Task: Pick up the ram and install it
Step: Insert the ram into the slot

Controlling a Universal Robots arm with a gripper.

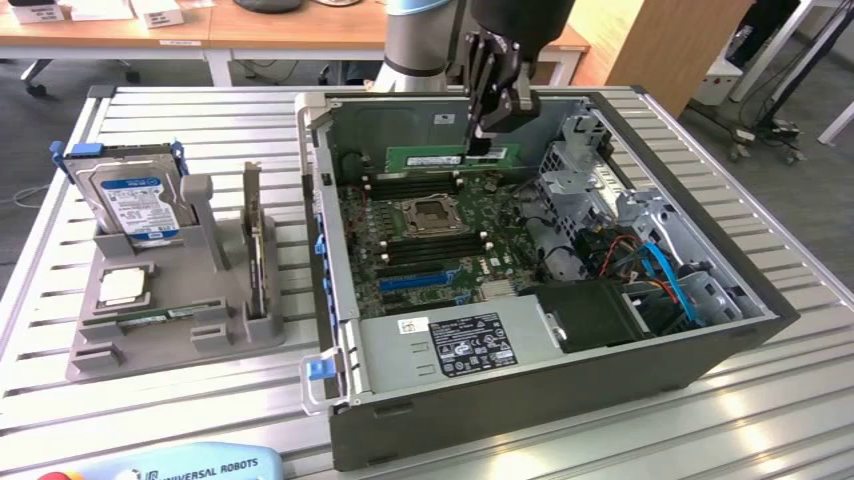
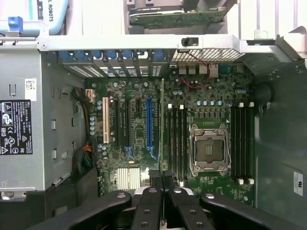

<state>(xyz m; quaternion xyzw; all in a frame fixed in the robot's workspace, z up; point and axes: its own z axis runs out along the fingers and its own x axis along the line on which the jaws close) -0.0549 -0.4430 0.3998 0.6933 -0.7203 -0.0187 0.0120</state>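
The gripper (image 1: pixel 489 135) is clamped on the ram (image 1: pixel 434 158), holding it inside the open computer case (image 1: pixel 534 400). The motherboard (image 2: pixel 139 129) lies beneath

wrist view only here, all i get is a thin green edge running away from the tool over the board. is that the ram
Observer: Yes. The exterior view shows the flat green side of the ram with its white sticker, and the tool is shut on it near its middle.
Operator: is it in a slot
Observer: It does not look seated. It hangs level, apparently raised off the motherboard, close to the back wall of the case.
Operator: anything beside the case
Observer: A hard drive with a blue label stands upright in a grey holder at the exterior view's left.
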